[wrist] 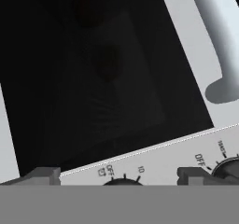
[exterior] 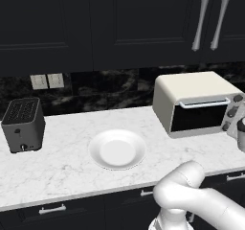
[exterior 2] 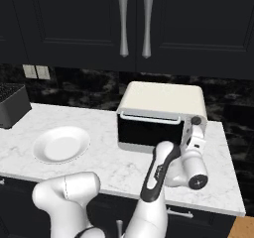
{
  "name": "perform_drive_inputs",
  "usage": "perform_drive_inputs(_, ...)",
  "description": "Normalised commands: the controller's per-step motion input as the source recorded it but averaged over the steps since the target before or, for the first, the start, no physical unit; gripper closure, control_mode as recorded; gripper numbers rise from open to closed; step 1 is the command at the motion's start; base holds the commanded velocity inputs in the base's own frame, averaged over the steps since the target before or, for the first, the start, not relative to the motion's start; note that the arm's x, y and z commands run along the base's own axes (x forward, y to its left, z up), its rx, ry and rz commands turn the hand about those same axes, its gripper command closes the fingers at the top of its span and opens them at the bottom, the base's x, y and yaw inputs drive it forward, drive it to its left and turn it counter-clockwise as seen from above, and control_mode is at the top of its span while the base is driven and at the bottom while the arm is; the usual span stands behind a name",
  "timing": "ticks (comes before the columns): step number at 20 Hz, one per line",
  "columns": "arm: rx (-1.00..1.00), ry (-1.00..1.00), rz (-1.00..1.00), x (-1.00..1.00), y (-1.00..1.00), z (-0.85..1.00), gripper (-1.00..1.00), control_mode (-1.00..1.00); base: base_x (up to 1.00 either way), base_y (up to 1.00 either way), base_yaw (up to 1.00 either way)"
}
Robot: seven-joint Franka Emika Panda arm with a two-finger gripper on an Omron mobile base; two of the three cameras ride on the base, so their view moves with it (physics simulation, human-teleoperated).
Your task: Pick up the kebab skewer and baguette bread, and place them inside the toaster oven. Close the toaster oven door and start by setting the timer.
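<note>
The pincer [exterior 2: 198, 133] is up close against the right end of the toaster oven [exterior 2: 163, 100], right at the dark knobs [exterior 2: 196, 120]. Its two tips sit wide apart, holding nothing, with a knob [wrist: 122, 182] marked OFF and 10 between them. The toaster oven door [exterior 2: 149, 130] looks shut, and its silver handle [exterior 2: 149, 118] runs just to the side of the pincer. Dim shapes show behind the dark glass [wrist: 107, 78], but I cannot tell what they are. The white plate [exterior 2: 62, 144] is far off on the counter [exterior 2: 109, 167]. The knob looks small, hard and stiff, maybe slippery, so pinch it on both sides and turn gently.
</note>
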Motion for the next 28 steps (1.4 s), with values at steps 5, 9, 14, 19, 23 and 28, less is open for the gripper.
perform_drive_inputs(5, -0.03, -0.11, -0.01, 0.00, -0.25, -0.05, -1.00, -1.00, 0.00, 0.00, 0.00)
perform_drive_inputs(9, -0.05, -0.07, 0.00, 0.02, -0.37, -0.04, -1.00, -1.00, 0.00, 0.00, 0.00)
perform_drive_inputs(14, -0.07, -0.03, 0.00, 0.13, -0.06, -0.07, -1.00, -1.00, 0.00, 0.00, 0.00)
perform_drive_inputs(19, -0.08, -0.03, 0.00, 0.10, 0.10, -0.08, -1.00, -1.00, 0.00, 0.00, 0.00)
perform_drive_inputs(23, -0.04, -0.04, 0.00, 0.08, 0.07, -0.03, -1.00, -1.00, 0.00, 0.00, 0.00)
perform_drive_inputs(28, -0.01, -0.04, 0.00, 0.11, 0.00, 0.00, -1.00, -1.00, 0.00, 0.00, 0.00)
